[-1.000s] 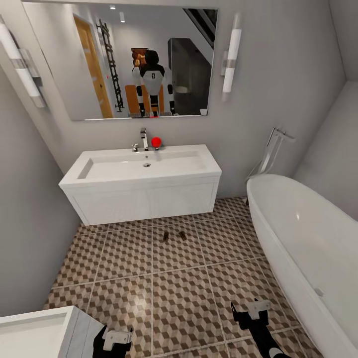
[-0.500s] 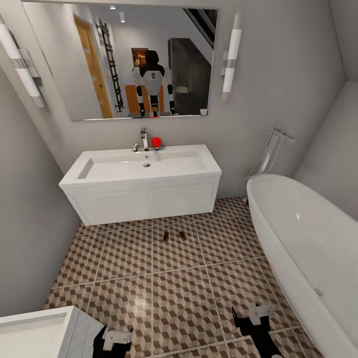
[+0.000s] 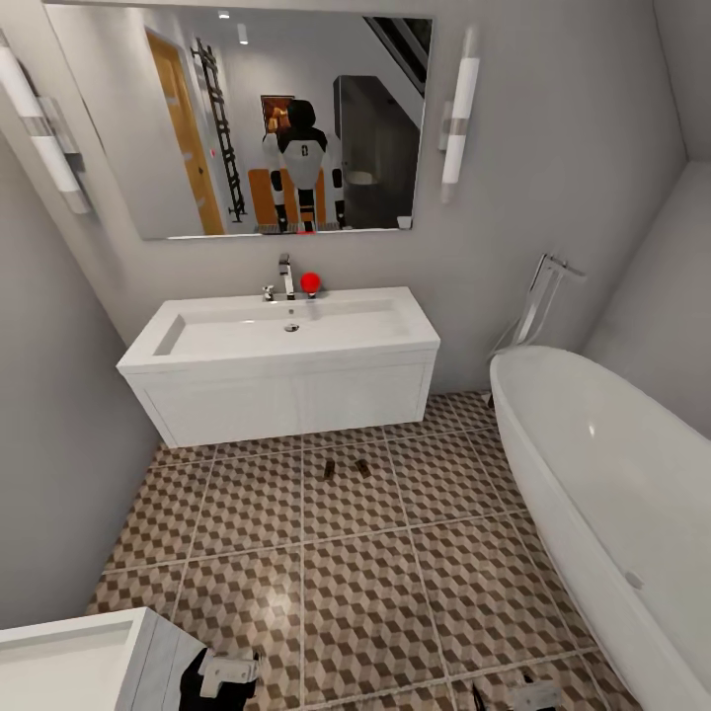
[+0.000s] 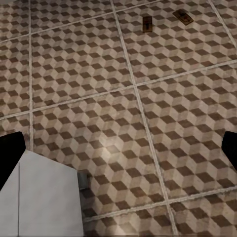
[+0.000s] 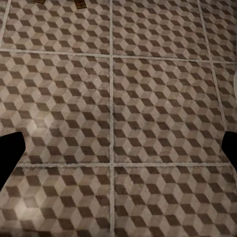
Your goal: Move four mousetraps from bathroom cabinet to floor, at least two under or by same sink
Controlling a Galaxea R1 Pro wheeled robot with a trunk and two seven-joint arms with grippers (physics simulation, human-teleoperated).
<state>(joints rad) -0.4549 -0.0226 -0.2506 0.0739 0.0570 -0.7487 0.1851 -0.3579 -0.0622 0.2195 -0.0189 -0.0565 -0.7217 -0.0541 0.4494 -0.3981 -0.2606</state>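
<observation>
Two mousetraps (image 3: pixel 346 469) lie on the bathroom floor (image 3: pixel 365 583) at the centre of the head view, just in front of the sink (image 3: pixel 286 336), side by side but apart. The left one (image 3: pixel 329 471) has its long axis running up and down the frame; the right one (image 3: pixel 362 467) is turned on a slant. In the left wrist view they show at the upper right, the straight one (image 4: pixel 146 23) and the slanted one (image 4: pixel 183 17), far beyond the fingers.

The left gripper (image 3: pixel 225 673) sits at the bottom of the head view, left of centre, beside a white unit (image 3: pixel 69 657) in the lower left corner. Its fingers (image 4: pixel 11 155) show as dark tips at the far left and right edges of its wrist picture, spread wide with nothing between them but tile and the side of the white unit. The right gripper (image 3: pixel 528 693) is barely inside the bottom edge, right of centre; its fingers (image 5: pixel 10 153) are likewise parted and empty over bare floor, with the traps at the upper left edge of its picture.

So both hands carry nothing, and the two traps near the sink look already placed. By my reckoning two remain, and the cabinet is not ahead: only an orange-brown shape (image 3: pixel 286 197) in the mirror (image 3: pixel 237 118), behind the robot's reflection, suggests it lies the opposite way. The coming move would be a turn away from the sink, neither arm being closer to anything worth grasping here.
</observation>
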